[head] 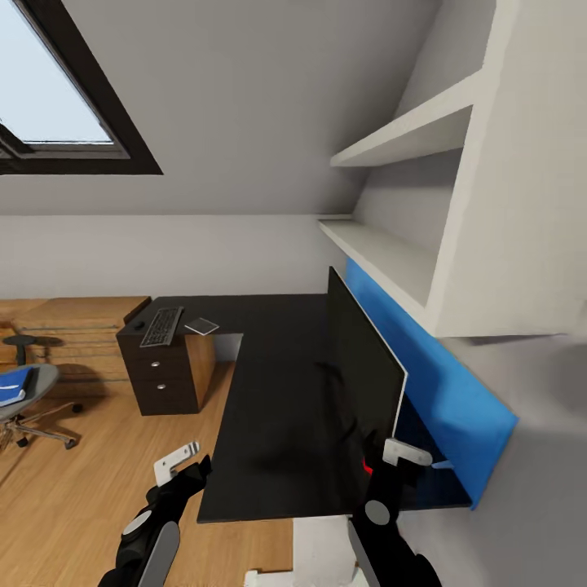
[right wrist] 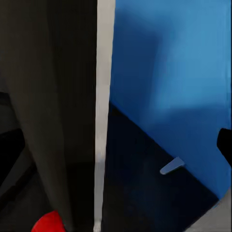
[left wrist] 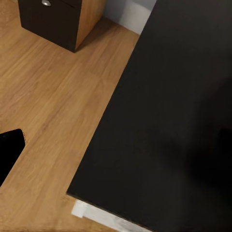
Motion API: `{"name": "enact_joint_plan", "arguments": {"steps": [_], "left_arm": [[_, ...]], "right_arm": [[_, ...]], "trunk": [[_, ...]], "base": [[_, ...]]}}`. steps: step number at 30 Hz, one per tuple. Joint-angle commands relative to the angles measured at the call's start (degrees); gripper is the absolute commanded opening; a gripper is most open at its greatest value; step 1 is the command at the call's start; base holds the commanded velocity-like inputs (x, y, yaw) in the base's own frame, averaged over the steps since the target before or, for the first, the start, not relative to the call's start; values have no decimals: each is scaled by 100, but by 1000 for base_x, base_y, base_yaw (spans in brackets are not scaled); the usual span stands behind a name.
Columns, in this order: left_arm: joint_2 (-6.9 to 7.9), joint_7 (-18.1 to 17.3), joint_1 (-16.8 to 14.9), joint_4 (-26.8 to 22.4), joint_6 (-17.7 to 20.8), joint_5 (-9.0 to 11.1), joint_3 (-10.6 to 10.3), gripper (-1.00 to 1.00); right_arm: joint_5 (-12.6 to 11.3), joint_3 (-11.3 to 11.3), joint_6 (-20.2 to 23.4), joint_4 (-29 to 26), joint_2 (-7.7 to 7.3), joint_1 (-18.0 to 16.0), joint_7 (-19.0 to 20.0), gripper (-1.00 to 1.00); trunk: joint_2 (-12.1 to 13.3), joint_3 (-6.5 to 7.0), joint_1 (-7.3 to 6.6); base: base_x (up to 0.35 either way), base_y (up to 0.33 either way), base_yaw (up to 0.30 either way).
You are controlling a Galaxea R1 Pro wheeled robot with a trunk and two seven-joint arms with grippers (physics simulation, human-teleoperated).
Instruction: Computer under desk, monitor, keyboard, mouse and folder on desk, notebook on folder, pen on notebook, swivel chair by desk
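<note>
The monitor stands edge-on along the right side of the black desk, its black front facing left. My right gripper is open and straddles the monitor's near lower corner by the red dot; its thin grey edge runs between the fingers. My left gripper hangs open over the floor just off the desk's front left corner. Far back lies the keyboard, with a small flat grey item beside it. At far left, the blue folder rests on the swivel chair. The computer is out of view.
A blue back panel rises behind the monitor, under white shelves. A dark drawer unit stands beneath the desk's far end. A low light-wood cabinet stands at the left wall. Wood floor lies open between chair and desk.
</note>
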Motion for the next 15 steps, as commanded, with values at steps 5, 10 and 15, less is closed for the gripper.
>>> {"name": "enact_joint_plan", "arguments": {"steps": [5,10,15], "left_arm": [[1,44,-3,-8,14,55,0,100],[1,44,-3,-8,14,53,-1,100],[7,36,-3,1,21,64,3,100]], "right_arm": [[11,5,-9,9,0,-4,-26,100],[7,5,-8,10,0,-4,-26,100],[7,5,-8,16,0,-4,-21,100]], "trunk": [[-8,-7,-1],[-8,-7,-1],[-8,-7,-1]], "base": [[-332,0,0],[-333,0,0],[-332,39,0]]}}
